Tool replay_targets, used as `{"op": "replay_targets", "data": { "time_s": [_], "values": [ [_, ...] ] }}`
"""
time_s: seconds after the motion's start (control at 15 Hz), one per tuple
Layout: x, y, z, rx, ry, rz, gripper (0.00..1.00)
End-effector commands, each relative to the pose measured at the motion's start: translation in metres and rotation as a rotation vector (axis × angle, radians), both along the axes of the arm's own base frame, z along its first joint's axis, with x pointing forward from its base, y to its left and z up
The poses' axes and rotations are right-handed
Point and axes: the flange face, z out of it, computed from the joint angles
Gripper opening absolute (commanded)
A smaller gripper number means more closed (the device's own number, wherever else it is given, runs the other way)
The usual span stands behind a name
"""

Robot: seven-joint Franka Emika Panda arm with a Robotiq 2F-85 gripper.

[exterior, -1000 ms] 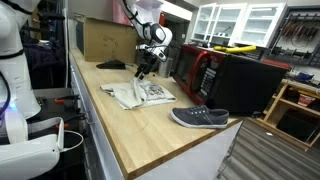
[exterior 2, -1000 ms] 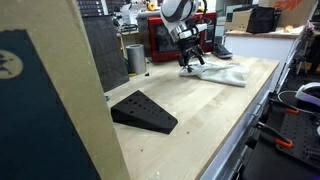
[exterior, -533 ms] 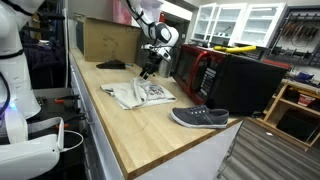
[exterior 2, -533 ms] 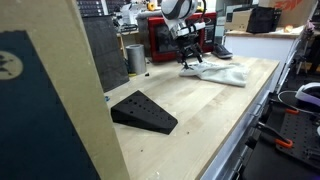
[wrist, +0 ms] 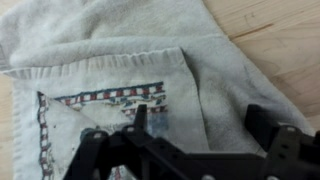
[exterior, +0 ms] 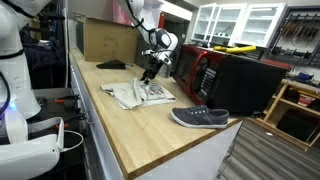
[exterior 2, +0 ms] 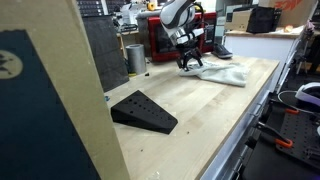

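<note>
Pale grey towel (wrist: 110,45) with red-and-blue patterned band.

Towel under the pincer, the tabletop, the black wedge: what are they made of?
Towel: soft woven cloth, likely cotton; it folds and creases, and has a stitched patterned band.
Tabletop: light wood with a butcher-block look, visible grain strips, satin finish.
Wedge: matte black, hard-edged; plastic or rubber, cannot tell which.

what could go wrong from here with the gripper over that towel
1. The towel lies folded in layers, so the open gripper might pinch only the top flap, and the fold would likely fall open.
2. Going low enough to catch cloth, the fingers may scrape the wooden table.
3. A loose corner hanging from a lift could brush the shoe nearby.
</note>
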Motion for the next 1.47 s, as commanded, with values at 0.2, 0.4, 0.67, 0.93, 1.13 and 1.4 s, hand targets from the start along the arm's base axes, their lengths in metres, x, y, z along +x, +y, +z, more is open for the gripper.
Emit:
{"op": "replay_targets", "data": {
  "time_s": [0.2,0.4,0.67,0.93,1.13,1.4],
  "values": [
    [0.014,-0.03,-0.002,-0.092,0.002,-0.012,1.0],
    [0.015,-0.039,-0.002,-0.104,0.017,-0.019,1.0],
    [0.014,-0.039,0.001,-0.094,0.046,-0.016,0.95],
    [0.012,-0.033,0.002,-0.082,0.069,-0.008,0.62],
    [0.012,-0.024,0.006,-0.067,0.08,0.0,0.39],
    [0.013,-0.011,0.014,-0.03,0.099,0.003,0.08]
  ]
}}
